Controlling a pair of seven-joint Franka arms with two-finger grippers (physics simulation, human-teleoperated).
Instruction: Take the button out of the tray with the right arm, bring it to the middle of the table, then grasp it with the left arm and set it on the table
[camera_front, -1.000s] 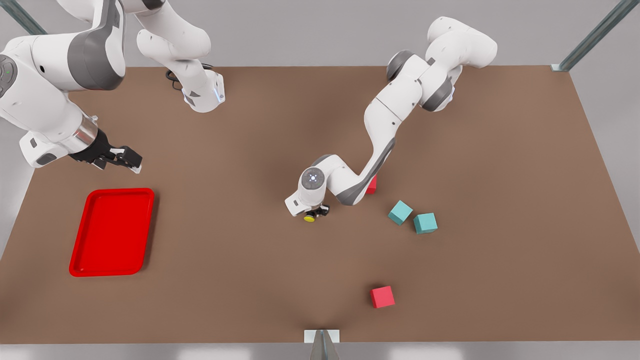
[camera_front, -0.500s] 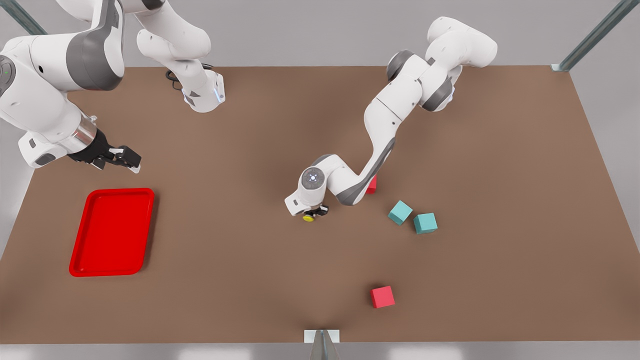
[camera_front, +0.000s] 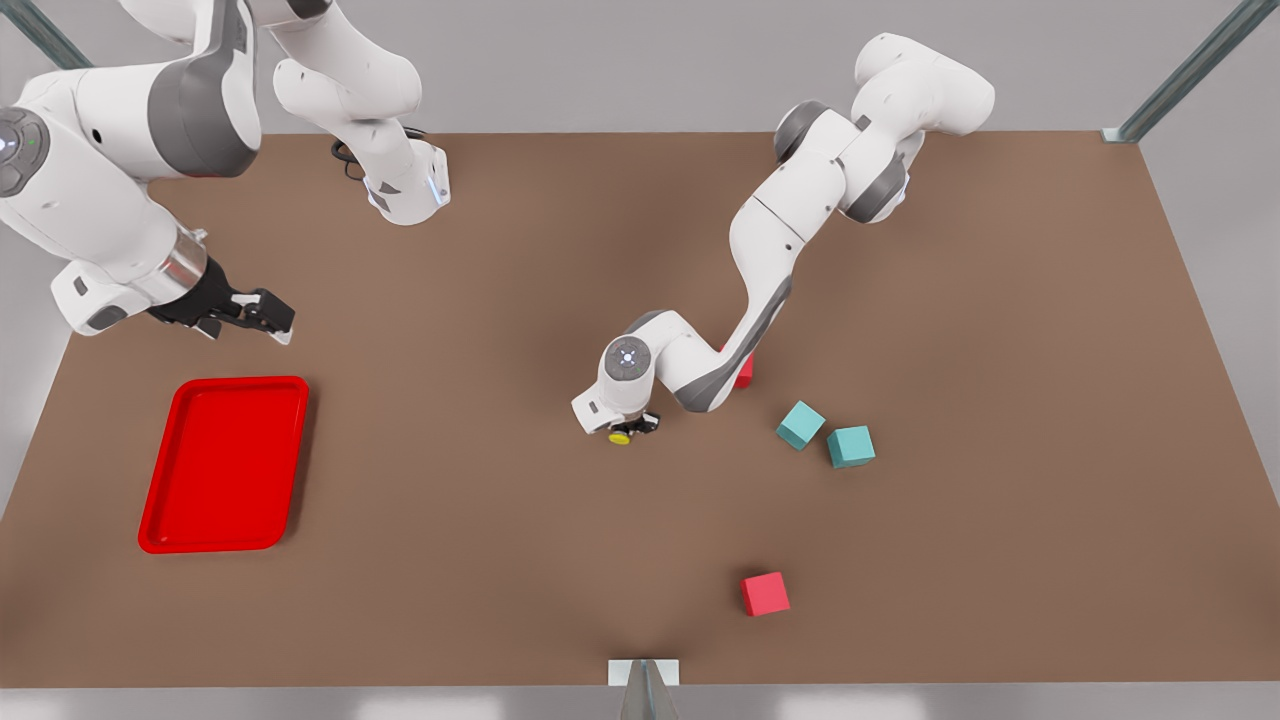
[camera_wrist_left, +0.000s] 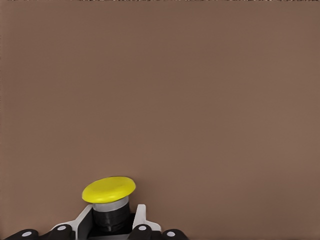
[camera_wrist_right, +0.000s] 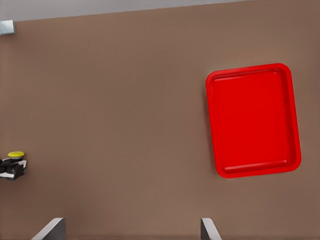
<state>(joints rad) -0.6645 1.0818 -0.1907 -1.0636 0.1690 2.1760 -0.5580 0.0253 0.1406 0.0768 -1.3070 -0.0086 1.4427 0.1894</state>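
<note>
The left hand (camera_front: 633, 427) sits low over the middle of the bench (camera_front: 500, 560), its fingers pinching the black body of the button (camera_front: 621, 436). In the left wrist view the two pale fingertips (camera_wrist_left: 141, 216) press against either side of that body, and the round yellow cap sticks out just past them (whether the button's underside touches the bench cannot be told). Beyond the cap there is bare brown bench surface.

Just behind this hand's forearm, partly hidden by it, is a red cube (camera_front: 743, 370). Farther off to the front view's right of the hand stand two teal cubes (camera_front: 801, 424) close together, and nearer the bench's front edge lies another red cube (camera_front: 764, 593), well apart from the hand.

The right hand (camera_front: 258, 317) hangs above the bench far to the front view's left, its fingers spread with nothing between them; the right wrist view shows the two fingertips (camera_wrist_right: 50, 231) wide apart. The red tray (camera_front: 225, 462) lies near that hand, on the side toward the bench's front edge, and holds nothing. From the right wrist view the button (camera_wrist_right: 16, 155) in the left hand appears far away.
</note>
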